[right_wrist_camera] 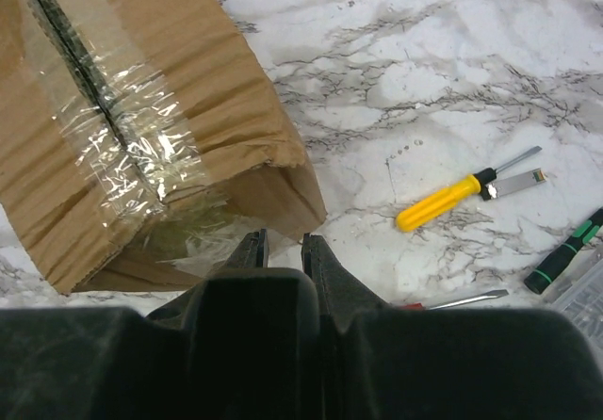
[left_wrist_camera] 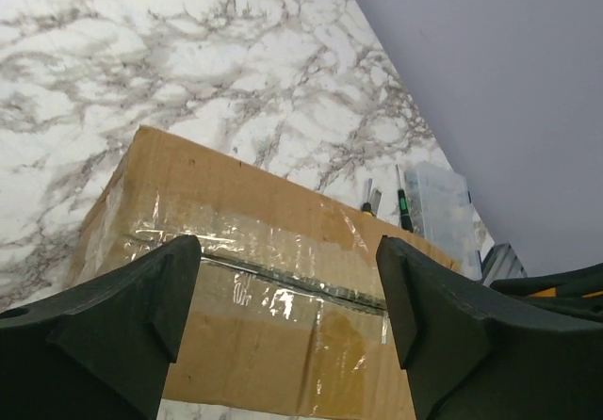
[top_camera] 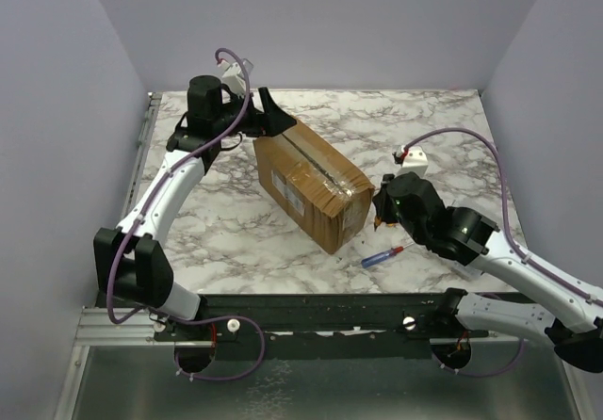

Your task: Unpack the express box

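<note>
1. My left gripper [left_wrist_camera: 287,250] hangs spread wide over the far end of the brown taped cardboard express box [left_wrist_camera: 236,194], one finger to each side and gripping nothing. I judge its job is to brace, so it should settle on the carton's side walls before anything pulls.
2. The box lies slantwise mid-way across the white marble-patterned table [top_camera: 424,119], flaps closed. The glossy clear tape [right_wrist_camera: 94,81] along the centre seam looks slit open.
3. My right gripper [right_wrist_camera: 280,246] sits at the near end of the box, jaws drawn almost together. I cannot tell whether they pinch anything. It should work on the taped end and start at the seam line, not the crumpled corner.
4. Further right lie a yellow-handled screwdriver [right_wrist_camera: 438,203] and a green-and-black-handled screwdriver [right_wrist_camera: 565,262]. I must sweep clear of both.
</note>
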You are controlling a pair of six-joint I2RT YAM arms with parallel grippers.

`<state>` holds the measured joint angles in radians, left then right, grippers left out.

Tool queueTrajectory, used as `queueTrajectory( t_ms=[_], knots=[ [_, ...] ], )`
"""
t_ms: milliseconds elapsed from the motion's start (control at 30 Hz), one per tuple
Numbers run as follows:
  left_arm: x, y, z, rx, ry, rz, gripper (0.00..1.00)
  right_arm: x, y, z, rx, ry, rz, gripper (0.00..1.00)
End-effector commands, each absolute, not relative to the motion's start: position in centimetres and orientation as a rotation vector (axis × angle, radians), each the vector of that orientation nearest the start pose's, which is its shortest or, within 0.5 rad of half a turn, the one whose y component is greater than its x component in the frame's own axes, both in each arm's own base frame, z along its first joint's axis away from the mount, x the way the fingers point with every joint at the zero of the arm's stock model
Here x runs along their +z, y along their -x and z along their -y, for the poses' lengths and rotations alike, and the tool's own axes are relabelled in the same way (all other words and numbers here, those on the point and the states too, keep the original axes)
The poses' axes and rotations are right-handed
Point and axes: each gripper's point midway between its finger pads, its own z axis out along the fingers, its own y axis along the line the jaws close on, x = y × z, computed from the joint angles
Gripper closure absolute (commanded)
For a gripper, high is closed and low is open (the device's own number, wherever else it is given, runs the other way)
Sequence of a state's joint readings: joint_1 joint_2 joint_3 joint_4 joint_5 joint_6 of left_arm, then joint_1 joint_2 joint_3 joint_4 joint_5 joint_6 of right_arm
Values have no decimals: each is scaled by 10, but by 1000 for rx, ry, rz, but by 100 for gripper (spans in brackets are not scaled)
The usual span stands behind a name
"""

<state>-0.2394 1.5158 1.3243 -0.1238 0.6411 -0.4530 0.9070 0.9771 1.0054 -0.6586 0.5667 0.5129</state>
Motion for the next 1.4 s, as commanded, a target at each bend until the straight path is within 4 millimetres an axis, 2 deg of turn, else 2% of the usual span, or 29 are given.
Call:
queueTrajectory(
  t_ms=[0, 167, 267, 367, 433, 567, 800, 933, 1067, 1200, 1367],
  knots=[
    [337, -393, 205, -961, -232, -1860, 15, 230, -236, -171, 233, 52, -2065, 100],
    [310, -398, 196, -892, -187, -1942, 15, 226, -239, -172, 211, 81, -2070, 100],
    [289, -402, 184, -794, -159, -1996, 15, 223, -239, -171, 215, 89, -2054, 100],
    [270, -403, 177, -725, -161, -2076, 15, 222, -241, -178, 264, 90, -2037, 100],
    [262, -403, 167, -673, -88, -2159, 17, 215, -247, -184, 276, 87, -2053, 100],
    [271, -386, 176, -776, -42, -2184, 22, 217, -260, -183, 251, 8, -2091, 100],
    [265, -368, 158, -707, 77, -2173, 23, 238, -265, -177, 293, -23, -2143, 100],
    [264, -355, 166, -741, 56, -2174, 24, 234, -268, -184, 319, -20, -2147, 100],
    [267, -333, 189, -693, -139, -2136, 23, 238, -268, -199, 464, 5, -2058, 100],
    [272, -311, 213, -659, -263, -2106, 23, 267, -279, -211, 548, 5, -1946, 100],
    [277, -280, 233, -687, -375, -2069, 23, 286, -306, -224, 576, -9, -1883, 100]
  ],
)
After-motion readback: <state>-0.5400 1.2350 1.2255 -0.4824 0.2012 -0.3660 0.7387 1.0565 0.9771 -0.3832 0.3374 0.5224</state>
